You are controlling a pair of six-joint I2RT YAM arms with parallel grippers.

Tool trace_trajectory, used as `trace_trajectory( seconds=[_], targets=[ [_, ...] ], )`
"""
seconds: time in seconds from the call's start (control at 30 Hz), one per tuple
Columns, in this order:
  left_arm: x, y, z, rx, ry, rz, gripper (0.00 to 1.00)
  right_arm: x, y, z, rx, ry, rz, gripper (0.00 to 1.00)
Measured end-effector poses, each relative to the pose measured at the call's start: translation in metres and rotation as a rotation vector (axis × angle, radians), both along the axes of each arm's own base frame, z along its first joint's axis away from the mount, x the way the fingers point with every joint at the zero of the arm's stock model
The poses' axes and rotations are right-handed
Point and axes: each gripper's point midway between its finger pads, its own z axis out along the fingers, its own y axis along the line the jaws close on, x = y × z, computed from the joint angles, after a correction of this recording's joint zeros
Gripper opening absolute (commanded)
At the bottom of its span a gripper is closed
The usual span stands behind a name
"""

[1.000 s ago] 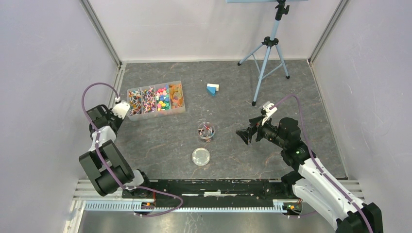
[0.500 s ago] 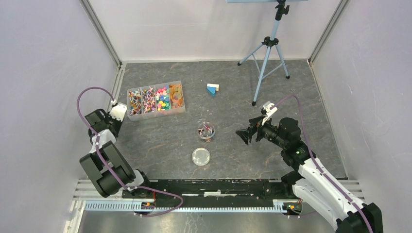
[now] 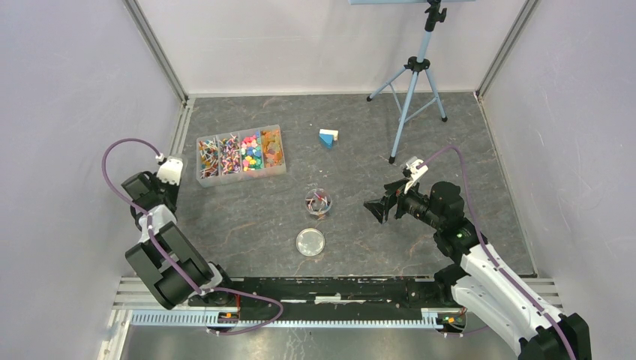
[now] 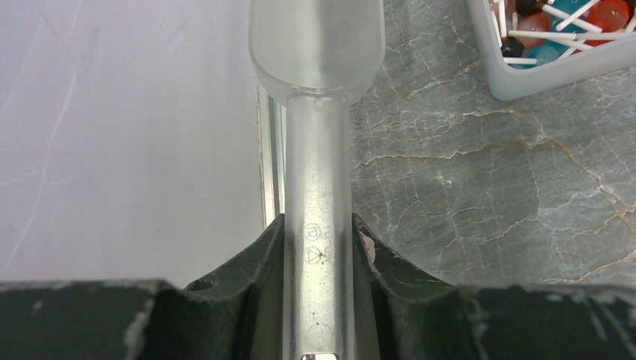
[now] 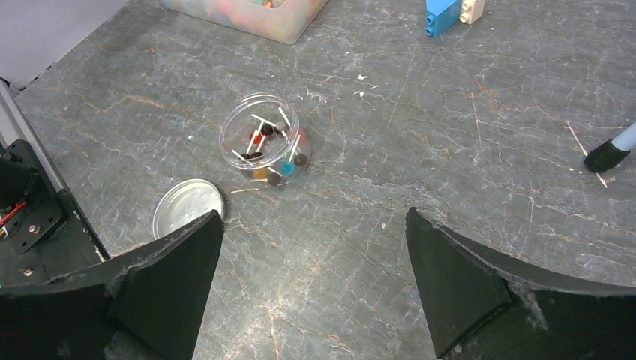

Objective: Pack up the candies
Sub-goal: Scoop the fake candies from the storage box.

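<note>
The candies [image 3: 251,152] fill a clear four-part tray [image 3: 207,177] at the back left; its corner, with lollipops, shows in the left wrist view [image 4: 525,82]. A small clear jar [image 3: 319,201] mid-table holds a few lollipops [image 5: 262,150]. Its round lid [image 3: 310,241] lies flat just in front of it [image 5: 188,208]. My left gripper [image 4: 318,232] is shut on the handle of a clear plastic scoop [image 4: 316,45], near the left wall, left of the tray; no sweets show in the scoop. My right gripper [image 5: 315,217] is open and empty, right of the jar [image 3: 373,208].
A blue-and-white block [image 3: 328,137] lies behind the jar, also in the right wrist view [image 5: 450,9]. A tripod [image 3: 411,82] stands at the back right, one foot near my right gripper [image 5: 607,154]. Grey walls close in the left, right and back sides.
My left arm has drawn back to the left, away from the tray and towards the wall, with the scoop in it. The right arm has not moved.
</note>
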Motion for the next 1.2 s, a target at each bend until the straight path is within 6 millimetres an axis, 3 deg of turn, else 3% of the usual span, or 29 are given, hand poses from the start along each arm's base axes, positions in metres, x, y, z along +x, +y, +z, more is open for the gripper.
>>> trace_trajectory(
  seconds=[0.33, 0.5, 0.63, 0.77, 0.87, 1.03, 1.2],
  targets=[
    [0.007, 0.0, 0.017, -0.029, -0.072, 0.084, 0.02, 0.0, 0.0, -0.001, -0.001, 0.003, 0.001, 0.98],
    [0.022, -0.019, 0.036, -0.002, -0.094, 0.137, 0.02, 0.0, 0.0, 0.001, 0.001, 0.0, 0.001, 0.98],
    [0.011, -0.025, 0.059, -0.042, -0.125, 0.292, 0.02, -0.001, 0.001, 0.005, 0.008, -0.01, 0.005, 0.98],
    [-0.005, -0.024, 0.097, -0.083, -0.158, 0.453, 0.02, -0.003, 0.0, 0.015, 0.023, -0.045, 0.007, 0.98],
    [-0.006, -0.039, 0.114, -0.142, -0.113, 0.463, 0.02, -0.005, -0.001, 0.021, 0.03, -0.067, 0.01, 0.98],
    [-0.009, -0.073, 0.099, -0.243, 0.081, 0.398, 0.02, -0.008, 0.004, 0.027, 0.044, -0.07, 0.041, 0.98],
    [-0.036, -0.103, 0.083, -0.262, 0.278, 0.35, 0.02, -0.012, 0.007, 0.028, 0.05, -0.066, 0.066, 0.98]
  ],
)
